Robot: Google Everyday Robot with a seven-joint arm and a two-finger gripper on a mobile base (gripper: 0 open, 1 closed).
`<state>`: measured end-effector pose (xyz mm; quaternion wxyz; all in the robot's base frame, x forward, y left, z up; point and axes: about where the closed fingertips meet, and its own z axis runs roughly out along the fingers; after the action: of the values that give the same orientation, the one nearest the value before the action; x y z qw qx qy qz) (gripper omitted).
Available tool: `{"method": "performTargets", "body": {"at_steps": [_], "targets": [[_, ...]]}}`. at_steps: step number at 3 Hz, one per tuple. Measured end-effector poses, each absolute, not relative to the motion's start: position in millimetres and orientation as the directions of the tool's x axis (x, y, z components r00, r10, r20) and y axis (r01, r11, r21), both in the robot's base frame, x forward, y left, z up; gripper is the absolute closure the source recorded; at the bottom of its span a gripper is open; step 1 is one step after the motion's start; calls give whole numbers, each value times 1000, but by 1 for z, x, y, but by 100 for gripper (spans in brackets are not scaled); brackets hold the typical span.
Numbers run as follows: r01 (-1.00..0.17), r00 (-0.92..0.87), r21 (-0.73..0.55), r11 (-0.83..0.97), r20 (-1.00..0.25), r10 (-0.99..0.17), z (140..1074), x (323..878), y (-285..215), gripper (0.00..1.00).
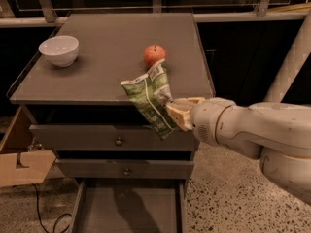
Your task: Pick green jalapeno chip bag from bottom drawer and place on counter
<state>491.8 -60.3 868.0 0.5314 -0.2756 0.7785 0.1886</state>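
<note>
The bottom drawer [130,208] is pulled out below the two upper drawers, and its plain, flat, dark floor is shown only in part. A white bowl [59,50], round and smooth, is set on the counter [102,76] near the left edge; what it holds cannot be told from this angle. A cardboard box [18,165] is seen at the left of the cabinet, with its contents hidden.

The bag [151,99] is held in the air at the counter's front edge, right of centre. It is pinched at its right side between the tan fingers [187,102] of the gripper [172,111], which is reached in from the right on a thick white arm [252,130]. The bag is tilted: its upper corner is seen over the counter top just below a red apple [154,56], and its lower end is seen hanging in front of the top drawer [87,139]. Whether the counter is touched by it cannot be told.

The bag is green with white patches and print, crinkled and creased, in a flat pillow shape, and is larger than the apple.

The counter is matte grey-brown and rectangular. Small round knobs [118,141] are fitted to the upper drawers. A speckled stone floor [218,198] is seen below.
</note>
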Motion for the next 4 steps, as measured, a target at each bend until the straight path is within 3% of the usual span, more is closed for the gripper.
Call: {"method": "performTargets", "body": {"at_steps": [3, 4], "targets": [[-652, -159, -160, 741, -927, -339, 899, 524, -68, 100], [-630, -78, -292, 719, -898, -433, 921, 549, -86, 100]]}}
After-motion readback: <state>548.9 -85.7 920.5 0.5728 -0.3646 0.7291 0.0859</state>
